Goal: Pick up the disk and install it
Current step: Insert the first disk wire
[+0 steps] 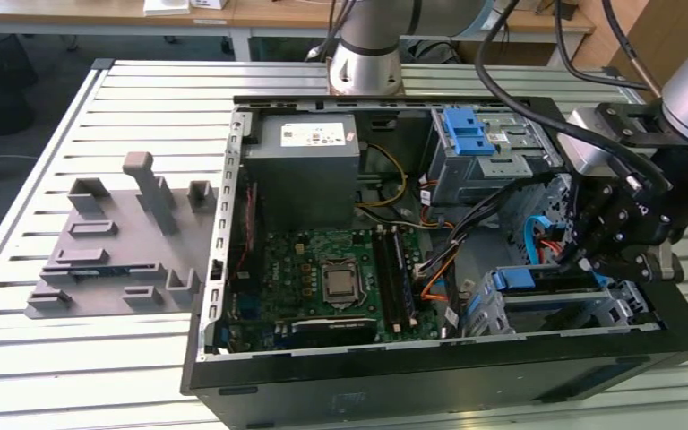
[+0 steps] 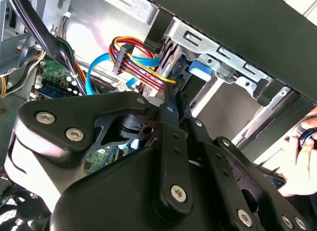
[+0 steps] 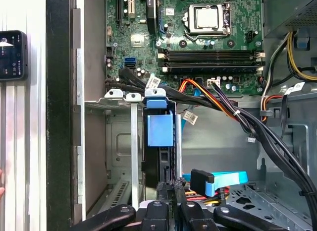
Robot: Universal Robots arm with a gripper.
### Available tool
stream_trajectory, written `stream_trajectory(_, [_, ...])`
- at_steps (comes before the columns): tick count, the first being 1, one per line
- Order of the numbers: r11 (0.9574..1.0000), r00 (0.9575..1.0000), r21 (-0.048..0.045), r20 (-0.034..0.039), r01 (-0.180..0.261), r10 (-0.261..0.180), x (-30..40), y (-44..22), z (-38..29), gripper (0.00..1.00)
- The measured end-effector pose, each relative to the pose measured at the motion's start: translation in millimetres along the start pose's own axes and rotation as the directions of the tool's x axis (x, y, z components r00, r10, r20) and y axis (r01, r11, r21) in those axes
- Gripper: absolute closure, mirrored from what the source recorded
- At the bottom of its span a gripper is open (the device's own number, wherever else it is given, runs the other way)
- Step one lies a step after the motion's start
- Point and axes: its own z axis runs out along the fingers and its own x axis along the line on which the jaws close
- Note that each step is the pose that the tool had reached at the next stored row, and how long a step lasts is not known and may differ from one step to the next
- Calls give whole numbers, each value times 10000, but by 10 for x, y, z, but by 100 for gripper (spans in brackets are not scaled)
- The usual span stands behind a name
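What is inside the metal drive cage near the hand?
The disk stands on edge in the drive cage, its blue bracket showing. The hand covers its lower end; cables cross above.

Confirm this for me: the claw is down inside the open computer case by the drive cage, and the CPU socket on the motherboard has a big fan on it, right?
Not quite. The socket has no fan on it; the exterior view shows the bare metal chip top exposed on the motherboard. The rest holds: the claw is down inside the open case by the drive cage.
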Motion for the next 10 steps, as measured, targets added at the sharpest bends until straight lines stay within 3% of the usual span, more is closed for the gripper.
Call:
stream_trajectory(6, [10000,10000,0,6,0,0,0,0,7,83])
stream_trajectory(7, [10000,10000,0,3,0,0,0,0,-1,76])
stream_trajectory(10, [10000,10000,0,3,0,0,-1,2,-71,76])
